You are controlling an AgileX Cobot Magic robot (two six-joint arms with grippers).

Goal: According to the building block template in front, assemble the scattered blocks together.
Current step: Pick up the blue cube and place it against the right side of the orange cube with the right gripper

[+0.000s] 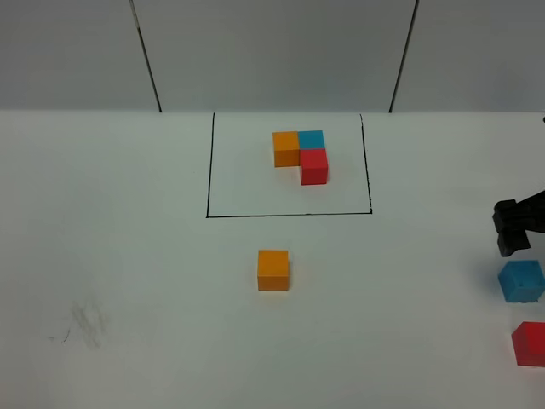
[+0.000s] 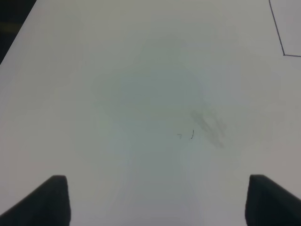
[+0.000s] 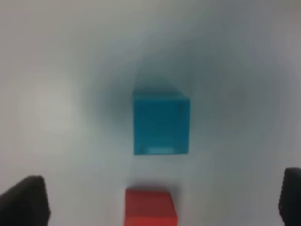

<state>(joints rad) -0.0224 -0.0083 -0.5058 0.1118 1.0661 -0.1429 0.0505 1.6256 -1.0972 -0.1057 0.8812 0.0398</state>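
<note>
We found our right gripper (image 1: 511,232), jaws wide and empty, just beyond the blue block (image 1: 521,281).

Ext high view: bright, even, diffuse light from above. White worktop (image 1: 128,281) nr washed out, no hard glare. Loose orange cube (image 1: 273,270) throws only a faint, soft shadow; edges fairly sharp.

Left wrist view: dimmer, grey, faint greenish patch mid-frame. Smudge (image 2: 207,125) roughly in focus; left fingers (image 2: 51,200) black, soft-edged.

Right wrist view: v. blurred. Blue cube (image 3: 161,123) & red cube (image 3: 150,207) out of focus, dark bluish halo round the blue one. Right fingers (image 3: 23,202) fuzzy silhouettes.
</note>
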